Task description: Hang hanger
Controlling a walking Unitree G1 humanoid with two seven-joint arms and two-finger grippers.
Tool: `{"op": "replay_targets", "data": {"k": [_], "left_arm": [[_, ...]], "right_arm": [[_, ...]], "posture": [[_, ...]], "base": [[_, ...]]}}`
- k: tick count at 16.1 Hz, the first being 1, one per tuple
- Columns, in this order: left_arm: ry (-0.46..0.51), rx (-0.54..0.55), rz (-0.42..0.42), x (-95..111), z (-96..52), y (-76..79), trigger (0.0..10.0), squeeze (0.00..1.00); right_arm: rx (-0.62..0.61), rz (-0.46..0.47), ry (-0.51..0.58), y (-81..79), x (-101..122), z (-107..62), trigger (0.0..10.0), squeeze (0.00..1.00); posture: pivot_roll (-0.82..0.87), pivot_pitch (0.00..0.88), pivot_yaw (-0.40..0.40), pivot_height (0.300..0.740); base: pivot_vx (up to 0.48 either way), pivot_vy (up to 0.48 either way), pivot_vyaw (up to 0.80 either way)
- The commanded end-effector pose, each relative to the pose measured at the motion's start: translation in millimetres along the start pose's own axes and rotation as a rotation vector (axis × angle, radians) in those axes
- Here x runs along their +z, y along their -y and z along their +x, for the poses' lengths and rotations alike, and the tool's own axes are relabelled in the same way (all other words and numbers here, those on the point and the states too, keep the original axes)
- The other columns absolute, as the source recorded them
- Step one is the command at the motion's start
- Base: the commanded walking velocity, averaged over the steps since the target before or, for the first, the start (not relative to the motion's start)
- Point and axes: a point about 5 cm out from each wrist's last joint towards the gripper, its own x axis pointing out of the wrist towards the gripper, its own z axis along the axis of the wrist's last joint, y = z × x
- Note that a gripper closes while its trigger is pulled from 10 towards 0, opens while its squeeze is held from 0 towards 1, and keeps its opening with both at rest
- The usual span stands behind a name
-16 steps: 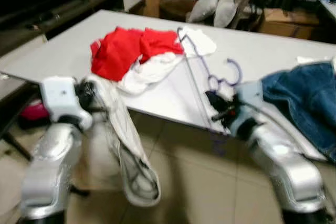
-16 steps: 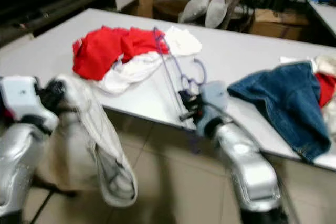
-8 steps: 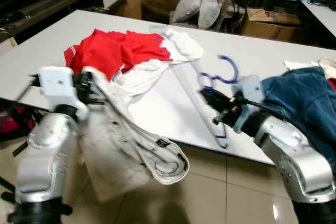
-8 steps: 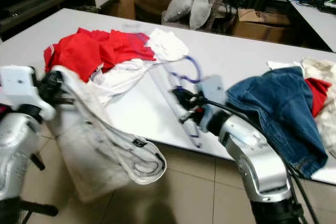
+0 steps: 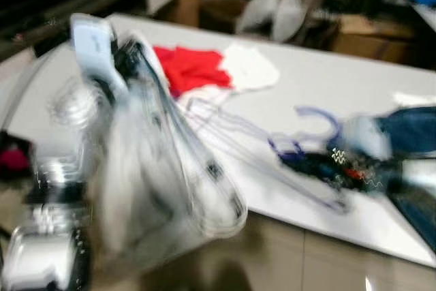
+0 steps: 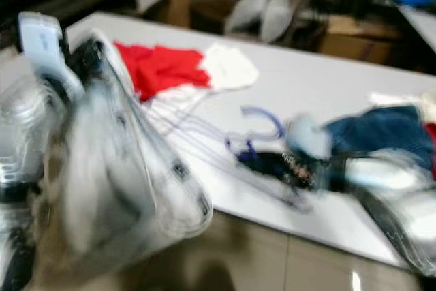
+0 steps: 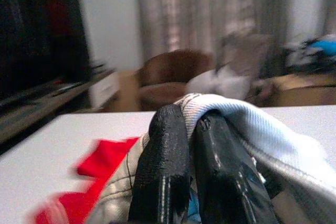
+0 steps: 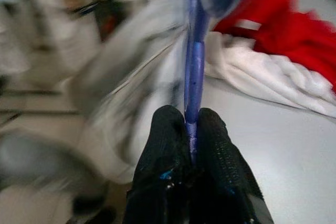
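Both eye views are smeared by motion. My left gripper (image 5: 126, 59) is raised at the left, shut on a white garment (image 5: 163, 189) that hangs from it down past the table edge. In the left wrist view the black fingers (image 7: 163, 150) pinch the garment's ribbed hem (image 7: 247, 129). My right gripper (image 5: 289, 161) reaches in low over the table's near edge, shut on a purple wire hanger (image 5: 320, 117). The hanger's hook curls up just beyond that gripper, and its thin frame stretches left toward the garment. In the right wrist view the fingers (image 8: 168, 150) clamp the hanger's stem (image 8: 194, 66).
On the white table (image 5: 327, 66) lie a red cloth (image 5: 191, 66), a white cloth (image 5: 248, 66) and blue jeans (image 5: 415, 134) at the right. An armchair with grey cushions (image 5: 272, 8) and boxes stand behind. Tiled floor lies in front of the table.
The left gripper has risen with the white garment, which now hangs closer to the camera. The right gripper with the hanger has turned over the table edge. The picture has become blurred.
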Motion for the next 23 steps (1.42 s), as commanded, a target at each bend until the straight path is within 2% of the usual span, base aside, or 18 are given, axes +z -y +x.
{"op": "replay_targets", "data": {"k": [1, 3, 4, 6, 8, 9, 11, 13, 14, 15, 16, 18, 19, 20, 21, 23], "left_arm": [[0.115, -0.075, 0.04, 28.8, 15.3, 13.4, 10.0, 0.0], [0.197, -0.135, 0.027, 62.4, 36.9, 20.4, 10.0, 0.0], [0.225, -0.153, 0.02, 73.5, 41.6, 22.4, 10.0, 0.0], [0.286, -0.195, -0.003, 96.6, 53.1, 25.3, 10.0, 0.0], [0.341, -0.259, 0.0, 119.1, 59.5, 33.2, 10.0, 0.0], [0.377, -0.31, 0.006, 132.1, 60.0, 40.2, 10.0, 0.0], [0.444, -0.371, 0.0, 153.5, 54.8, 45.7, 10.0, 0.0], [0.493, -0.372, 0.001, 170.6, 47.1, 35.8, 10.0, 0.0], [0.542, -0.377, 0.024, 185.4, 39.8, 27.8, 10.0, 0.0], [0.559, -0.378, 0.034, 191.0, 37.0, 25.0, 10.0, 0.0], [0.628, -0.361, 0.061, 210.2, 27.4, 15.6, 10.0, 0.0], [0.74, -0.295, 0.082, 235.3, 12.4, -5.6, 10.0, 0.0], [0.754, -0.286, 0.08, 238.1, 10.3, -8.8, 10.0, 0.0], [0.822, -0.247, 0.076, 240.3, -2.5, -23.8, 10.0, 0.0], [0.827, -0.245, 0.079, 235.4, -5.7, -26.4, 10.0, 0.0], [0.743, -0.238, 0.115, 204.1, -5.7, -27.2, 10.0, 0.0]], "right_arm": [[0.055, -0.008, 0.027, -4.7, 11.7, -11.2, 10.0, 0.0], [0.124, 0.005, 0.067, -8.8, 23.3, -17.2, 10.0, 0.0], [0.139, 0.001, 0.08, -10.2, 25.5, -16.0, 10.0, 0.0], [0.183, 0.0, 0.103, -14.3, 29.3, -11.5, 10.0, 0.0], [0.185, -0.012, 0.081, -13.4, 25.7, 3.3, 10.0, 0.0], [0.126, -0.039, 0.046, -5.9, 20.2, 19.2, 10.0, 0.0], [-0.098, -0.057, 0.023, 22.6, 14.1, 53.4, 10.0, 0.0], [-0.307, -0.086, 0.076, 51.2, 23.9, 64.6, 10.0, 0.0], [-0.442, -0.111, 0.113, 70.5, 34.8, 63.9, 10.0, 0.0], [-0.494, -0.125, 0.127, 77.8, 39.4, 63.5, 10.0, 0.0], [-0.666, -0.156, 0.188, 101.3, 56.8, 55.9, 10.0, 0.0], [-0.93, -0.251, 0.324, 130.7, 92.3, 34.1, 10.0, 0.0], [-0.97, -0.268, 0.351, 134.0, 98.1, 30.2, 10.0, 0.0], [-1.12, -0.365, 0.476, 138.5, 120.8, 11.9, 10.0, 0.0], [-1.118, -0.388, 0.486, 137.1, 121.8, 12.3, 10.0, 0.0], [-0.956, -0.345, 0.414, 132.6, 98.6, 37.2, 10.0, 0.0]], "posture": [[-0.07, 0.0, 0.029, 0.74], [-0.07, 0.0, 0.034, 0.74], [-0.07, 0.0, 0.036, 0.74], [-0.07, 0.0, 0.038, 0.74], [-0.07, 0.0, 0.046, 0.74], [-0.07, 0.0, 0.049, 0.74], [-0.06, 0.0, 0.044, 0.74], [-0.04, 0.0, 0.023, 0.74], [-0.03, 0.0, 0.019, 0.74], [-0.03, 0.0, 0.018, 0.74], [-0.03, 0.0, 0.011, 0.74], [-0.03, 0.0, 0.012, 0.74], [-0.03, 0.0, 0.012, 0.74], [-0.03, 0.0, 0.011, 0.74], [-0.03, 0.0, 0.01, 0.74], [-0.03, 0.0, 0.008, 0.74]], "base": [[0.371, 0.0, 0.0], [0.368, 0.0, 0.0], [0.368, 0.0, 0.0], [0.368, 0.0, 0.0], [0.364, 0.0, 0.0], [0.36, 0.0, 0.0], [0.324, 0.0, 0.0], [0.141, 0.0, 0.0], [0.0, 0.0, 0.0], [0.0, 0.0, 0.0], [0.0, 0.0, 0.0], [0.0, 0.0, 0.0], [0.0, 0.0, 0.0], [0.0, 0.0, 0.0], [0.0, 0.0, 0.0], [0.0, 0.0, 0.0]]}}
